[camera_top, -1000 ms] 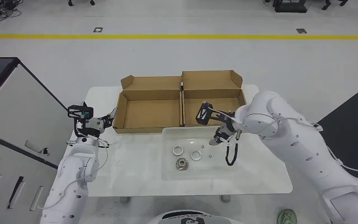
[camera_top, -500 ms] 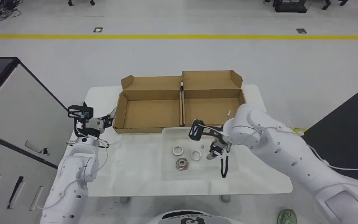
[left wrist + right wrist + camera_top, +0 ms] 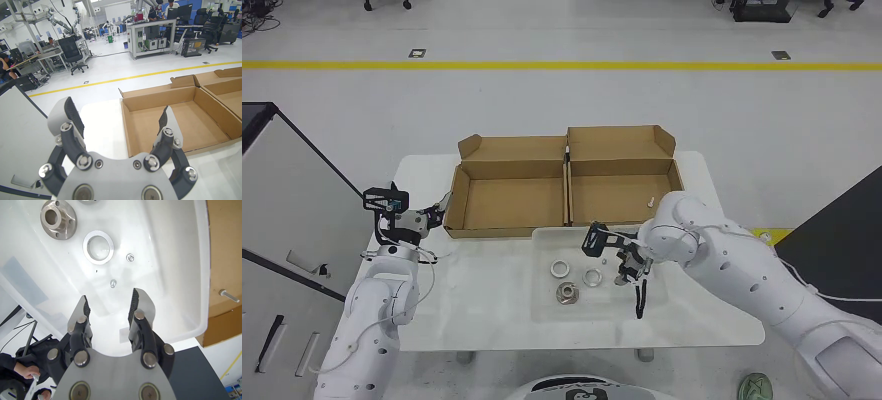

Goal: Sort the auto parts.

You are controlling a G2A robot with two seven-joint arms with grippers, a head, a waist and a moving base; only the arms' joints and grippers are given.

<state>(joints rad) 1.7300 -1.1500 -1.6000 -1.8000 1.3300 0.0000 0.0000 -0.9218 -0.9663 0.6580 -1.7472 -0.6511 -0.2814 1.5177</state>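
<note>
On the worktop point(image 3: 482, 290) I count two cardboard boxes. The left box point(image 3: 507, 200) is empty and the right box point(image 3: 617, 195) holds one long bolt point(image 3: 228, 296), so I judge the sorting is only begun. In the white tray point(image 3: 189, 256) lie one flange point(image 3: 58, 219), two rings point(image 3: 559, 268) and two small bolts point(image 3: 130, 257), all not yet sorted. My right end effector point(image 3: 110, 296) hangs over the tray, jaws apart, near one small bolt. The left end effector point(image 3: 117, 106) is beside the left box, jaws apart, holding nothing.
</note>
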